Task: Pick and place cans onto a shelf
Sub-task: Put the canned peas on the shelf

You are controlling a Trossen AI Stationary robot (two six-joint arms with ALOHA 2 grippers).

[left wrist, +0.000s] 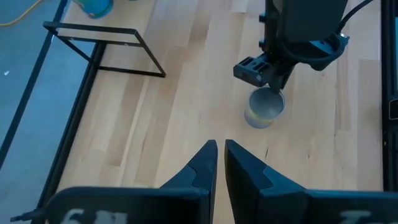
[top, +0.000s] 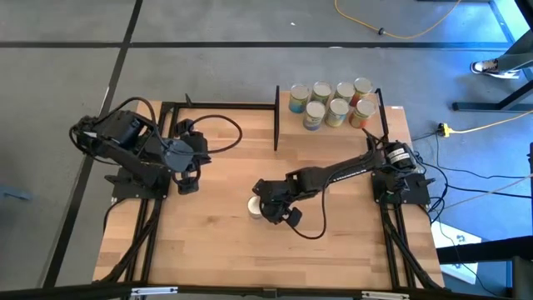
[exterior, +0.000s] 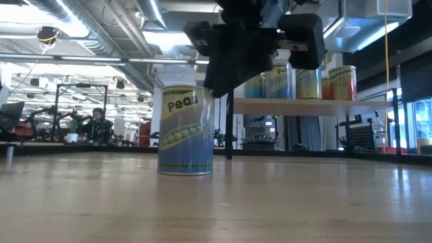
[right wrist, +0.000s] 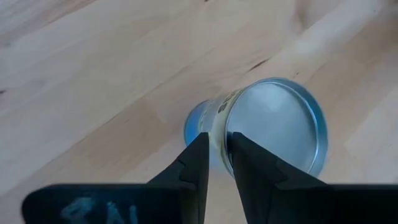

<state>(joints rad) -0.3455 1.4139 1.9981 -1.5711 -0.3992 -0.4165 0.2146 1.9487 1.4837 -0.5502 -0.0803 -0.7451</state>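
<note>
1. High view: seven small round tin cans with shiny tops (top: 331, 103) already stand close together on the raised light-wood shelf with thin black posts (top: 379, 127), at the far right of the big light-wood table (top: 216, 242).
2. One can is left, I think. It is a round tin with a silver top and a blue-and-green label showing peas (exterior: 185, 130). It stands upright on the table near the middle, well apart from the shelf.
3. So most of the job looks done, and this pea can has not been lifted yet.
4. The right black two-finger tool (top: 268, 210) hangs just above the pea can, a bit to one side of it. In the right wrist view its two dark fingers (right wrist: 252, 169) sit close together with only a thin gap. They hold nothing, and the can top shows beyond them.
5. The left black tool (top: 190, 177) waits at the far left of the table. Its fingers are nearly together and hold nothing.
6. The can top is flat, smooth and shiny, with a raised rim. Its label looks glossy.
7. The table is pale wood with long planks and a few dark knots. It looks smooth and hard.
</note>
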